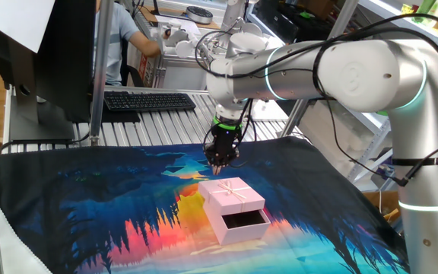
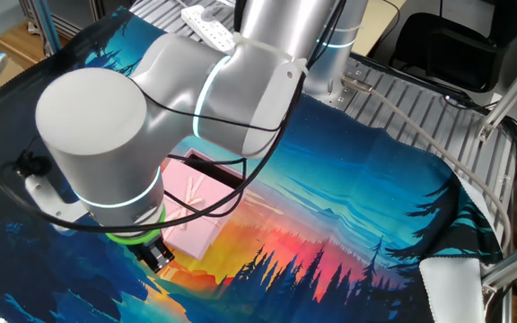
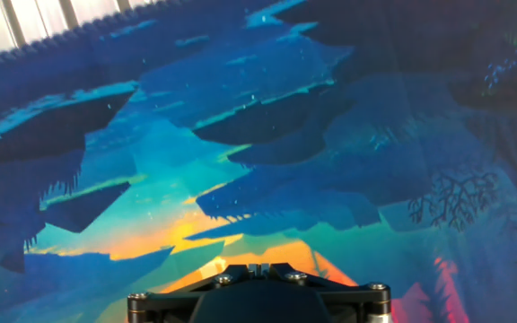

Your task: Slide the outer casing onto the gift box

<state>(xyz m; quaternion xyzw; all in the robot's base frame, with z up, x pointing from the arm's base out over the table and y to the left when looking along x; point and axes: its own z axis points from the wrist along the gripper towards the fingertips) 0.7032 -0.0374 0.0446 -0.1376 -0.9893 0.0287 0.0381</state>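
Robot claw [image 1: 220,158] hovering behind a pink gift set on a cloth-covered counter [image 1: 90,205].

The casing [image 1: 234,195], pale pink with a cream ribbon and bow, sits over the back part of the box [image 1: 242,224], whose dark-lined front end pokes out toward the camera in one fixed view. Both rest on a mat printed with a blue and orange forest sunset. The claw hangs above the mat just behind the casing, not touching it. Its fingers are pressed together. A keyboard [image 1: 149,100] lies on the slatted surface beyond.
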